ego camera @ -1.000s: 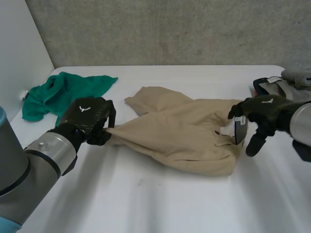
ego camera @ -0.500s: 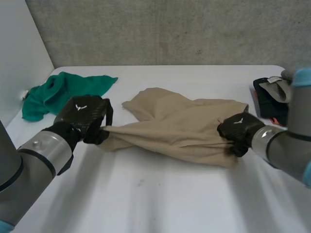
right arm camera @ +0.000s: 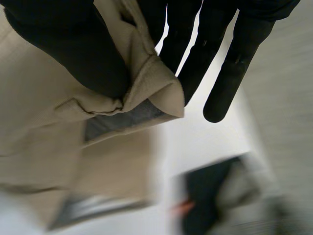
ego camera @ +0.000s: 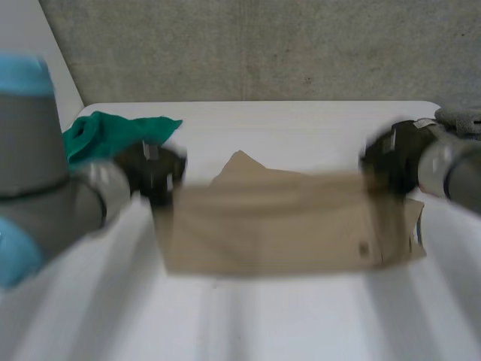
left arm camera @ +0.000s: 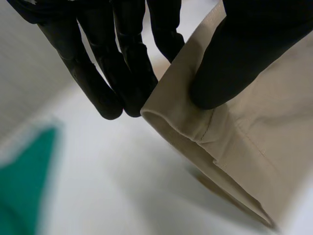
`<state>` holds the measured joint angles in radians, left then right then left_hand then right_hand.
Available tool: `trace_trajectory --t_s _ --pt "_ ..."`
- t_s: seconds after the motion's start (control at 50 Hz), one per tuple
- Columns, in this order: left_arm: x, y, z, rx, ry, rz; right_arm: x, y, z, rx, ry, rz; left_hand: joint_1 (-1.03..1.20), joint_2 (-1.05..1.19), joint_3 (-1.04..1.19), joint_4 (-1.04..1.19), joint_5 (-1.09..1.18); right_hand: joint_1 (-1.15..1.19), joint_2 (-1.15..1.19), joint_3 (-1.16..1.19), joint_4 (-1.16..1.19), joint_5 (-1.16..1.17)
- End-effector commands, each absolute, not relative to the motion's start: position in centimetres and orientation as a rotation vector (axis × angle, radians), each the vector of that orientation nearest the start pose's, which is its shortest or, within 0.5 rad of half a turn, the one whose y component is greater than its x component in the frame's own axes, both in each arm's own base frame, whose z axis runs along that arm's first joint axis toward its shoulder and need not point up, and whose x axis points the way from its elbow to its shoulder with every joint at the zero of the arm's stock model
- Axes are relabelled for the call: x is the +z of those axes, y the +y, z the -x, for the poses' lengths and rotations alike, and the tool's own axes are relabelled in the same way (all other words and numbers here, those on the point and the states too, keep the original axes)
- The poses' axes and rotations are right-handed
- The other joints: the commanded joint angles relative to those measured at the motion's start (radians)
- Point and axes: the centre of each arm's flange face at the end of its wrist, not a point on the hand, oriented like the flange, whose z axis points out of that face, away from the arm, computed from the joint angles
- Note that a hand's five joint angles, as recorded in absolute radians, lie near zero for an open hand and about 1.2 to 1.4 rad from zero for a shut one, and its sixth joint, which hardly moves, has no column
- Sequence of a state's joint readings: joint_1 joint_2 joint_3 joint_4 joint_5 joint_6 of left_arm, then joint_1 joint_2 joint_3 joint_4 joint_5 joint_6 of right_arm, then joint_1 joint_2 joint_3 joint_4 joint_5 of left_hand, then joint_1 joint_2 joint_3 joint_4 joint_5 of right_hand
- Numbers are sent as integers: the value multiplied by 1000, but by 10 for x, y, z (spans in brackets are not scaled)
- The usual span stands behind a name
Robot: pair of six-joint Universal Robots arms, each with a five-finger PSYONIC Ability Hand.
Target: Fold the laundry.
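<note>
A beige garment [ego camera: 278,226] hangs stretched wide between my two hands above the white table [ego camera: 301,316]. My left hand [ego camera: 154,169] holds its left upper corner; in the left wrist view the thumb [left arm camera: 239,58] pinches a hemmed edge of the beige cloth [left arm camera: 254,132] against the fingers [left arm camera: 122,63]. My right hand [ego camera: 391,162] grips the right upper corner; in the right wrist view the thumb [right arm camera: 73,44] presses the beige waistband [right arm camera: 142,83] against the fingers [right arm camera: 195,54]. The lower edge of the garment hangs near the table.
A green cloth [ego camera: 113,135] lies crumpled at the table's back left, also seen beyond my left hand [left arm camera: 19,186]. A dark and grey pile of clothes [ego camera: 451,124] sits at the right edge, and shows below my right hand [right arm camera: 220,196].
My right hand closed on the garment's right end. It then pulled away from my left hand, spreading the beige garment out flat between them.
</note>
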<state>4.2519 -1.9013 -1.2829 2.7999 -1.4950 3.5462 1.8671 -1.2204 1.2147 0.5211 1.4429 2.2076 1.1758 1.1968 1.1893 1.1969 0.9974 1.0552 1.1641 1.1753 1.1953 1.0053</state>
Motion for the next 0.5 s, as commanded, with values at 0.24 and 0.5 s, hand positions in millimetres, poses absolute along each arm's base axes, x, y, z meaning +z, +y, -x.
trace_trajectory --t_s 0.24,0.5 --pt "425 -313 279 -2793 1582 -530 407 -344 -272 -2845 1433 770 220 199 207 199 224 341 232 221 201 216" --pt "254 -292 266 -2211 2258 -712 219 -326 -286 -2149 2032 1178 220 199 207 199 224 341 232 221 201 216"
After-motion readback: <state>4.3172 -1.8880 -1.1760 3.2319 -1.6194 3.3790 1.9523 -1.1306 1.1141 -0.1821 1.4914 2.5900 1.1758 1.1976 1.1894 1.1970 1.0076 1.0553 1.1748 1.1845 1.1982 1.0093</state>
